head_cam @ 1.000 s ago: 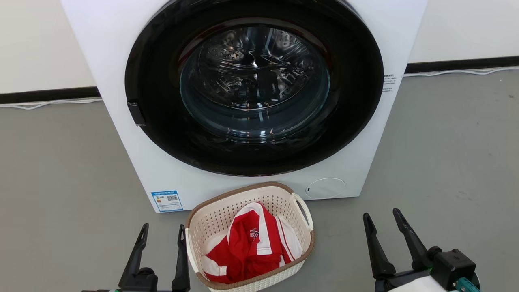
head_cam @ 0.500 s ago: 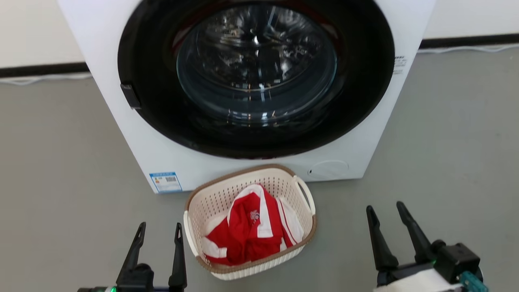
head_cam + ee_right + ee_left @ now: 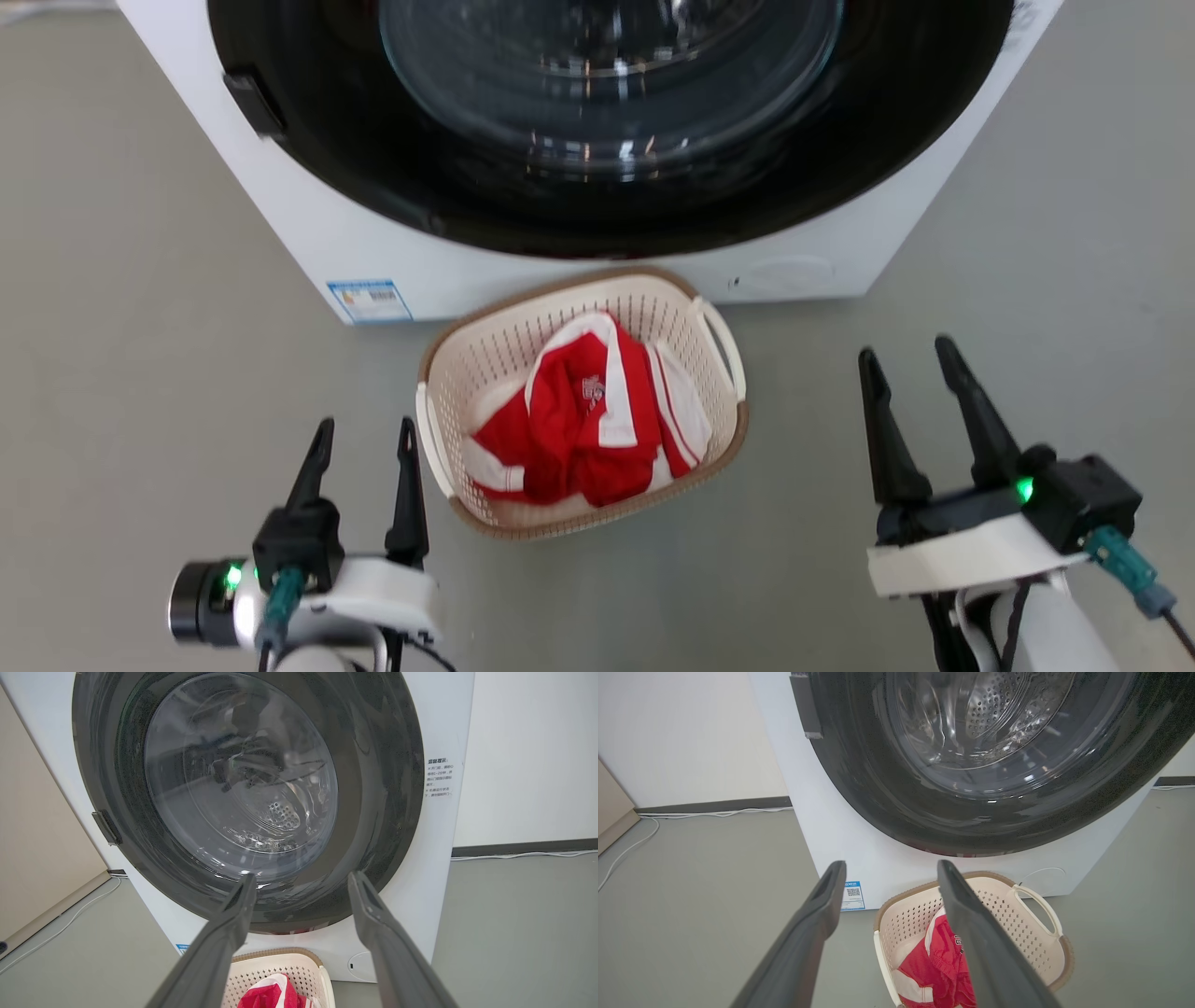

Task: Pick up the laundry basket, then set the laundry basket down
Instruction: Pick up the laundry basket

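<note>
The laundry basket (image 3: 485,359), cream-white with a brown rim and white loop handles, stands on the grey floor just in front of the washer. A red and white garment (image 3: 588,420) lies inside it. My left gripper (image 3: 364,439) is open just left of the basket's left handle, apart from it. Further off to the right, my right gripper (image 3: 910,359) is open with nothing between its fingers. From the left wrist, the basket (image 3: 1017,926) lies partly behind my right finger (image 3: 971,933). Low between my right gripper (image 3: 301,879) fingers, the basket (image 3: 280,970) shows at the bottom edge.
The white washer (image 3: 308,233) with its round dark glass door (image 3: 607,121) stands shut right behind the basket. Grey floor (image 3: 140,327) spreads to both sides. A white cable (image 3: 705,813) runs along the wall's dark skirting behind the washer.
The head camera has tilted down and closer, so the washer and basket sit higher in view. Both grippers reach further forward beside the basket and stay open.
</note>
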`<state>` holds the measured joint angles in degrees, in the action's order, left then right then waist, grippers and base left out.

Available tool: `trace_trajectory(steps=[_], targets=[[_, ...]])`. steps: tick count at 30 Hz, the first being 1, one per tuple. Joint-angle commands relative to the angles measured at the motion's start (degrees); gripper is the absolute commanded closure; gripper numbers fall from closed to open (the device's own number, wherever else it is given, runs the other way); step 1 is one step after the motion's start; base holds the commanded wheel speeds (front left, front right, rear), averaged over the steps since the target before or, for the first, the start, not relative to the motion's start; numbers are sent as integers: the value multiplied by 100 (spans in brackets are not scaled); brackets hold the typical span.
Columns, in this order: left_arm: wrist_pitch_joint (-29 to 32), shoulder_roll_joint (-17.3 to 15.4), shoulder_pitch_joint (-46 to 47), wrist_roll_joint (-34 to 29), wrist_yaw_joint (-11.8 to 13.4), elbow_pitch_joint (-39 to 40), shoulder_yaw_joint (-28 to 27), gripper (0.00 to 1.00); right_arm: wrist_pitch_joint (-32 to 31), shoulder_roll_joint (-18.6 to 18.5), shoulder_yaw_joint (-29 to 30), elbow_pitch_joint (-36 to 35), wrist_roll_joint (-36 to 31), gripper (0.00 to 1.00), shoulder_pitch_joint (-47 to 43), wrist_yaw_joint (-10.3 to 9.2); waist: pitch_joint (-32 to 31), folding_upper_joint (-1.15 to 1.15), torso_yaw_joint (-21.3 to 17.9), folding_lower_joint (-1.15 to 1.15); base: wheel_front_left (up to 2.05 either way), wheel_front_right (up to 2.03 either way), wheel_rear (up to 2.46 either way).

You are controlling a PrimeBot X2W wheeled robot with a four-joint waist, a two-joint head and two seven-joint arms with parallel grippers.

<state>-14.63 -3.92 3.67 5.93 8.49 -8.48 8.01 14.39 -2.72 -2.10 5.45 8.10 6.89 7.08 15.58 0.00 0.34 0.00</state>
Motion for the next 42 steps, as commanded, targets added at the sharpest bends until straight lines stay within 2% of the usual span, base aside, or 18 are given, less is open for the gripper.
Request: trace_trajectory(steps=[1, 5, 16, 25, 42], targets=[[-37, -6, 421, 39, -99, -56, -215, 0, 61, -16, -140, -221, -52, 0, 296, 41, 438, 0, 24, 0, 0, 0, 0], [-37, 37, 854, 49, -248, -438, -238, 0, 61, -16, -138, -288, -99, 0, 570, 41, 849, 0, 29, 0, 0, 0, 0], [-37, 96, 1782, 246, -313, -1604, -453, 0, 61, -16, -123, -449, -113, 0, 1154, 41, 1708, 0, -12, 0, 0, 0, 0], [-37, 102, 2212, 428, -340, -2639, -611, 0, 61, -16, -158, -513, -113, 0, 1414, 41, 2111, 0, -150, 0, 0, 0, 0], [-37, 85, 3042, 339, -315, -3756, -1103, 0, 61, -16, -169, -730, -44, 0, 1704, 41, 2816, 0, -431, 0, 0, 0, 0]])
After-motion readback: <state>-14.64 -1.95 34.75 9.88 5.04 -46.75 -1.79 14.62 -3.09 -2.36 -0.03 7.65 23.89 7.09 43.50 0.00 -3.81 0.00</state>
